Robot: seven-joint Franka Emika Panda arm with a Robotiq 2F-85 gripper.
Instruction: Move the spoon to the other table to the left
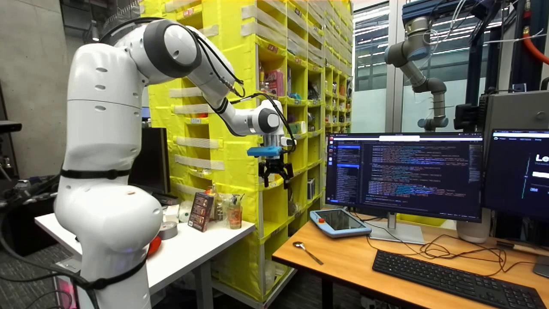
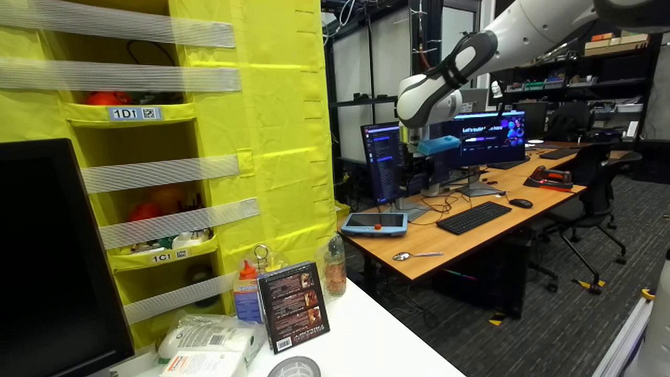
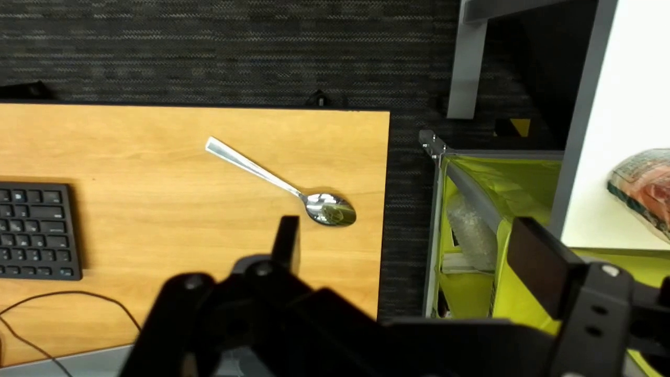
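A metal spoon (image 1: 299,244) lies flat on the wooden desk near its corner; its bowl (image 3: 330,209) points to the desk's short edge in the wrist view. The other table (image 1: 201,253) is white and stands across a gap from the desk; in the wrist view a strip of its top (image 3: 633,68) shows at the right. My gripper (image 1: 276,184) hangs high in the air, pointing down, in front of the yellow shelf. Its jaws stand wide apart with nothing between them. In the wrist view the spoon is beyond the left finger (image 3: 287,241), well below and untouched.
On the wooden desk (image 2: 424,269) are a blue-framed tablet (image 2: 374,224), a keyboard (image 1: 454,279), cables and monitors (image 1: 403,171). A tall yellow shelf (image 1: 240,180) rises behind the gap. The white table carries a dark case (image 2: 294,306), bottles, a bagged item and a tape roll (image 1: 168,230).
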